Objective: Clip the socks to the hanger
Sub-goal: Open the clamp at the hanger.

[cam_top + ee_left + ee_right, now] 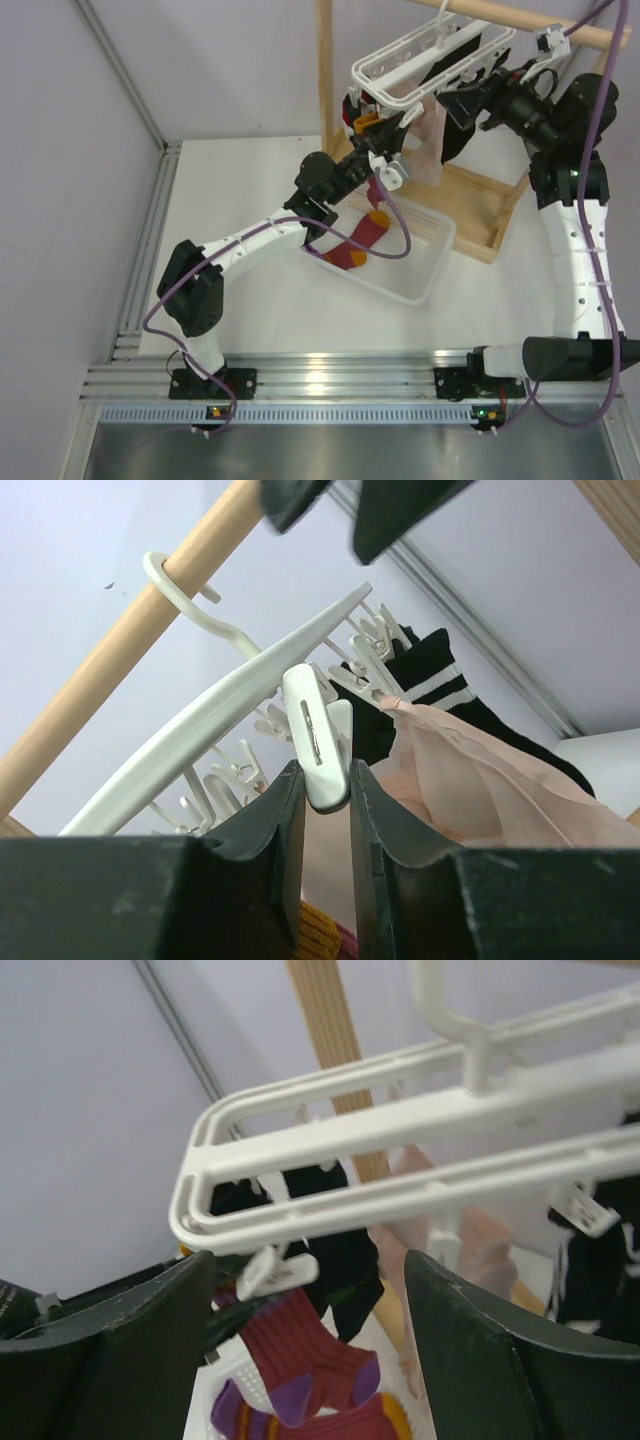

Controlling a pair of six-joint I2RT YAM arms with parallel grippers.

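The white hanger [420,50] [400,1130] hangs by its hook from a wooden rod [520,22]. My left gripper [378,150] [325,770] is raised under its left end, shut on the lower end of a white peg [318,742]. A maroon sock [365,235] [300,1350] hangs right under that peg into the basket; whether the peg bites it cannot be told. Another maroon sock [385,1425] lies in the basket. My right gripper [470,100] [310,1260] is open, its jaws wide apart beside the hanger's end, holding nothing. Dark socks [430,675] [345,1250] hang clipped.
A white slotted basket [420,270] sits on the table below the hanger. A pale pink sheer garment [432,135] [480,780] hangs from the hanger, close to the left fingers. The tall wooden rack [325,70] and its base frame [490,215] stand at the back right.
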